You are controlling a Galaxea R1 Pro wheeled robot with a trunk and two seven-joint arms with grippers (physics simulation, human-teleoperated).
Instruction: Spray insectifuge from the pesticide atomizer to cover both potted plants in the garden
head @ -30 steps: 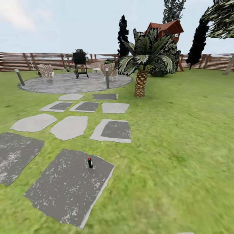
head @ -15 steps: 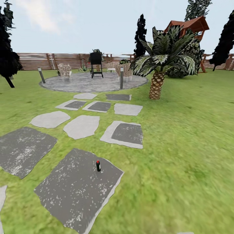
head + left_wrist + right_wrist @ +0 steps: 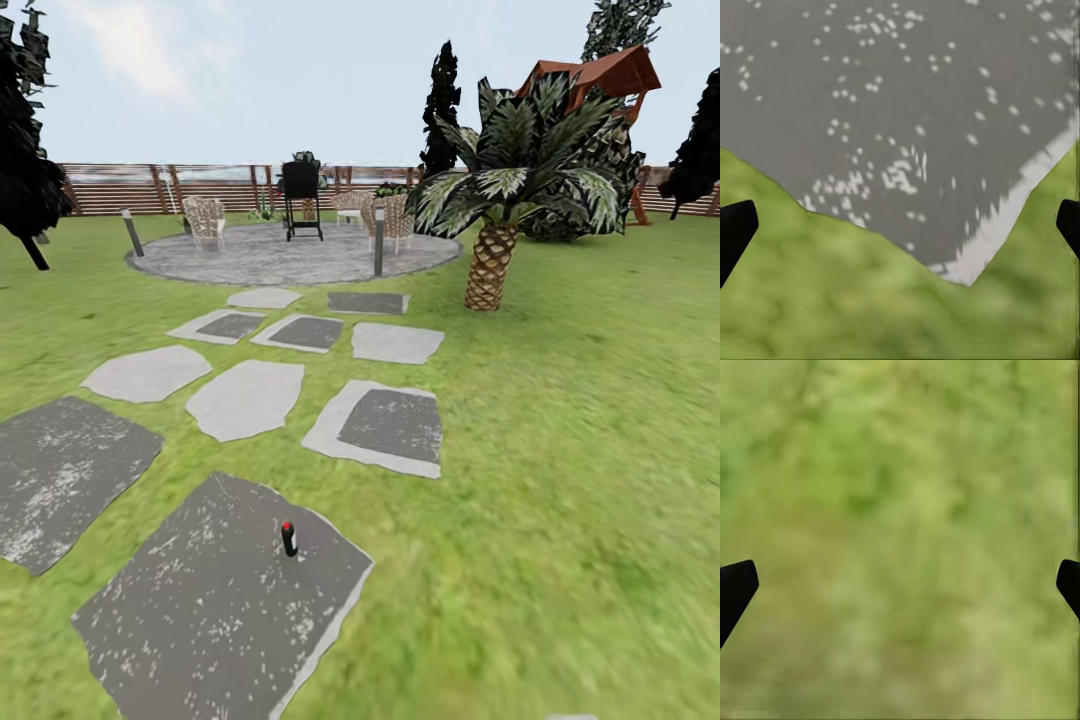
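Note:
A small dark bottle with a red top, the pesticide atomizer [image 3: 289, 539], stands upright on a big dark grey paving slab [image 3: 200, 620] in the garden lawn, low in the head view. In the left wrist view my left gripper [image 3: 900, 225] is open, its dark fingertips [image 3: 733, 232] wide apart above a corner of a slab and grass. Grass alone lies beneath my right gripper [image 3: 900, 585], which is open too. At the far round patio [image 3: 290, 258] the potted plants are too small to make out.
Stepping slabs [image 3: 385, 425] lead from here to the patio, which holds a black grill [image 3: 301, 195], woven chairs [image 3: 205, 217] and a bollard light [image 3: 379, 245]. A palm-like plant [image 3: 492, 255] stands right of the path. A wooden slat fence [image 3: 110, 188] closes the back.
The whole head view has shifted: the camera turned left and then came a little closer to the slab with the bottle. Nothing in the garden has itself moved.

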